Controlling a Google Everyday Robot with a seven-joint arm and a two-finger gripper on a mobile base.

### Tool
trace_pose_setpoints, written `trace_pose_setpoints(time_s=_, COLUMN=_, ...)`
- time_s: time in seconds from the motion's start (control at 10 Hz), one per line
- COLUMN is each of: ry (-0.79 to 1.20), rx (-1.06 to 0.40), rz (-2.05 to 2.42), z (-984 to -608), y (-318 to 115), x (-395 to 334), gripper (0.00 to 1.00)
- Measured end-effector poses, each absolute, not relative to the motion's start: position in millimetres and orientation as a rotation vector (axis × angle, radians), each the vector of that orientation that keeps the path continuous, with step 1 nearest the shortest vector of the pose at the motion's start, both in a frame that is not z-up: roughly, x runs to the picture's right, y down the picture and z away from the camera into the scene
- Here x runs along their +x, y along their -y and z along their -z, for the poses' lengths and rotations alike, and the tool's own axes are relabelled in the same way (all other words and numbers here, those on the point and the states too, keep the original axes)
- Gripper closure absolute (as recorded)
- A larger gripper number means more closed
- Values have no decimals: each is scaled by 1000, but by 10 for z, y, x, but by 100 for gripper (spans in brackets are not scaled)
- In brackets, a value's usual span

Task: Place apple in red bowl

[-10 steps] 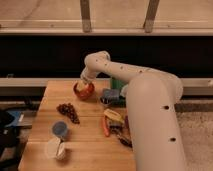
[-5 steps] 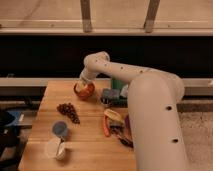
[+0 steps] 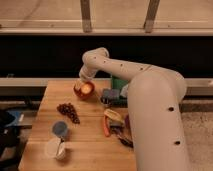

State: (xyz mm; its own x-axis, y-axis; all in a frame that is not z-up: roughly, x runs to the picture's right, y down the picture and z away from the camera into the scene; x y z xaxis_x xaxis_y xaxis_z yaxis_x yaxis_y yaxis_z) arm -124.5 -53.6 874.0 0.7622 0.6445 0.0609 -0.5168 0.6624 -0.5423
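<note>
Nearest you, a white cup (image 3: 54, 148) and a blue cup (image 3: 60, 129) stand on the table (image 3: 85, 150); grapes (image 3: 68, 111) lie beyond. Farther back, your apple (image 3: 87, 88) sits in the red bowl (image 3: 80, 92). The gripper (image 3: 85, 79) hangs just above it; I cannot tell how its jaws stand.

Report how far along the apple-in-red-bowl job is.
Looks done: the apple sits inside the red bowl at the table's far edge. In hand: nothing visibly; the gripper hovers just above the bowl, beside the apple. Left: only pulling the arm away. The grapes and carrot lie apart on the table.
</note>
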Motion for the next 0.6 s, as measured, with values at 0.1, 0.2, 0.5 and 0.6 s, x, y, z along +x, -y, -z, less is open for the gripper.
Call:
trace_pose_setpoints(time_s=0.1, ry=254, rx=-507, rz=-657, z=-8674, y=632, x=-1256, gripper=36)
trace_pose_setpoints(time_s=0.2, ry=254, rx=-478, rz=-658, z=-8581, y=743, x=-1261, gripper=36)
trace_pose_setpoints(time_s=0.5, ry=250, rx=-434, rz=-674, z=-8473, y=893, x=-1198, gripper=36)
trace_pose_setpoints(time_s=0.6, ry=252, rx=-437, rz=-672, z=-8470, y=885, x=-1228, gripper=36)
